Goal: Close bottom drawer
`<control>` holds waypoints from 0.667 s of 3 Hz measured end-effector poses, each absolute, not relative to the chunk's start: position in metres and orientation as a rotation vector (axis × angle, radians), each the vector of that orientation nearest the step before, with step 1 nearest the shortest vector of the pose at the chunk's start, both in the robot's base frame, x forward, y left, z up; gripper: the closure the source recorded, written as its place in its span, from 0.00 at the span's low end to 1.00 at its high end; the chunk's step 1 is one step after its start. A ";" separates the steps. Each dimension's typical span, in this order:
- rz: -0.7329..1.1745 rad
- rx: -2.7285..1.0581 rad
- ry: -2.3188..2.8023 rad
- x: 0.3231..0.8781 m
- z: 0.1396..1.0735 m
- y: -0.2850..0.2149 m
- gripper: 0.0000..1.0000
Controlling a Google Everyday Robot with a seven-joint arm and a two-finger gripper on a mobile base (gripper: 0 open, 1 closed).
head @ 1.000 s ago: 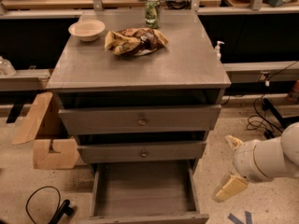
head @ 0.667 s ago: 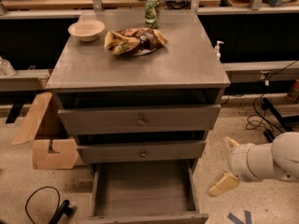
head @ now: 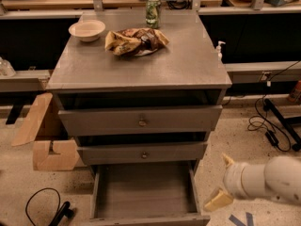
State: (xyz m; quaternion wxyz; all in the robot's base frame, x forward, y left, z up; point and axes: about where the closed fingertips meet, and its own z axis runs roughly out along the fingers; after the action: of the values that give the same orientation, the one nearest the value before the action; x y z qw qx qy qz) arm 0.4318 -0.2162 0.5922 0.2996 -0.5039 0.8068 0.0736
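Observation:
The bottom drawer (head: 143, 192) of the grey cabinet is pulled far out, its empty tray showing, its front (head: 150, 219) at the lower edge of the view. Its knob is out of view. Above it are the middle drawer (head: 142, 152) and the top drawer (head: 140, 120), both with small round knobs and both slightly out. My gripper (head: 220, 182) is low at the right, just beside the open drawer's right side wall. Its two tan fingers (head: 217, 200) are spread apart and hold nothing. The white arm (head: 265, 179) reaches in from the right edge.
On the cabinet top (head: 188, 60) stand a white bowl (head: 87, 30), a crumpled chip bag (head: 135, 41) and a green can (head: 153, 12). A cardboard box (head: 44, 135) lies left of the cabinet. Black cables lie on the floor at the left (head: 44, 206) and the right (head: 275, 126).
The gripper and arm have moved left and lower, closer to the open drawer's right side. The drawers have not moved.

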 end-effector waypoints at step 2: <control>0.223 -1.355 2.065 0.404 0.438 -0.209 0.48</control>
State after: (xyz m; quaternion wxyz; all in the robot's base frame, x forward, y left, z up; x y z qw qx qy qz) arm 0.4038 -0.2088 0.4382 0.3248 -0.5167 0.7876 0.0849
